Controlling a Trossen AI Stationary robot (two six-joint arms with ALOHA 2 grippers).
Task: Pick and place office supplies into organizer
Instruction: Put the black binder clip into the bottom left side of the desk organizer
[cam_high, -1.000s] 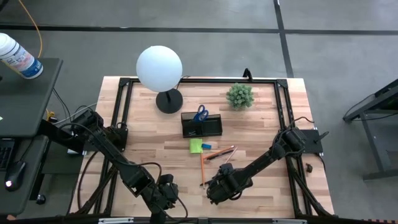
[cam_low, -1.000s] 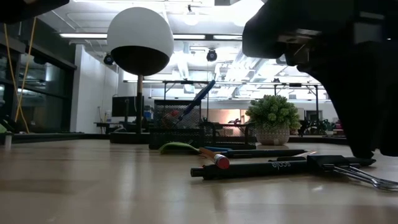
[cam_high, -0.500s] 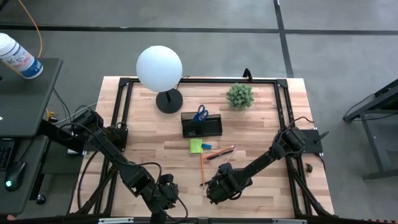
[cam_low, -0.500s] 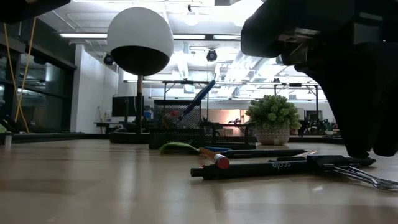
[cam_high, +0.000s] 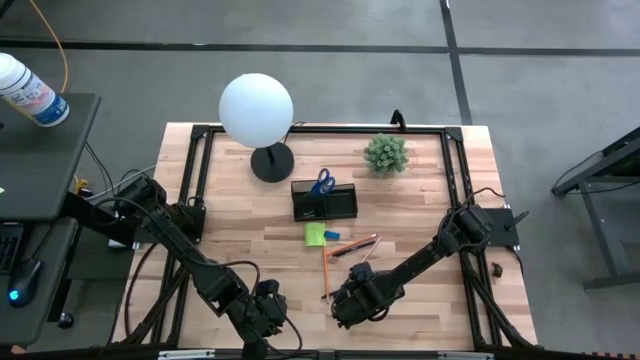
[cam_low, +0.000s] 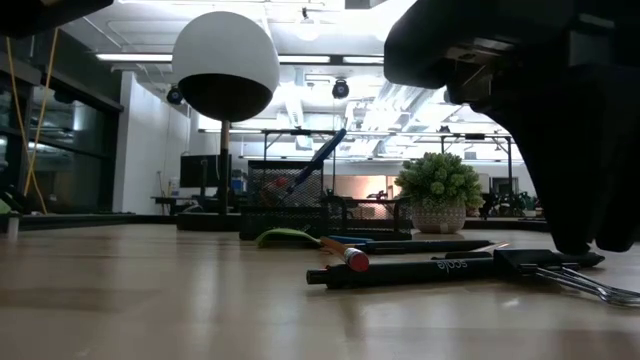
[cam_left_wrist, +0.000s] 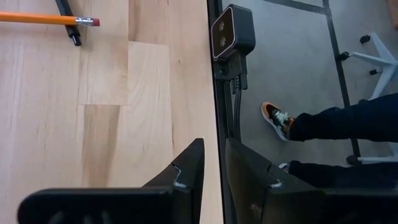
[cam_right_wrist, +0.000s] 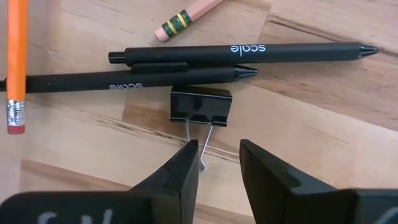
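Observation:
My right gripper hangs open just above the table, near its near edge. Its fingers stand on either side of the wire handles of a black binder clip, which lies flat against two black pens. An orange pencil and a pale pencil's eraser end lie close by. Farther off, the dark organizer holds the blue-handled scissors. The green sticky pad and blue block lie in front of it. My left gripper waits at the table's near edge, its fingers a narrow gap apart.
A white globe lamp and a small potted plant stand behind the organizer. The low-view camera sits at the table's near edge, by my left gripper. A person's legs and shoes show on the floor beyond that edge.

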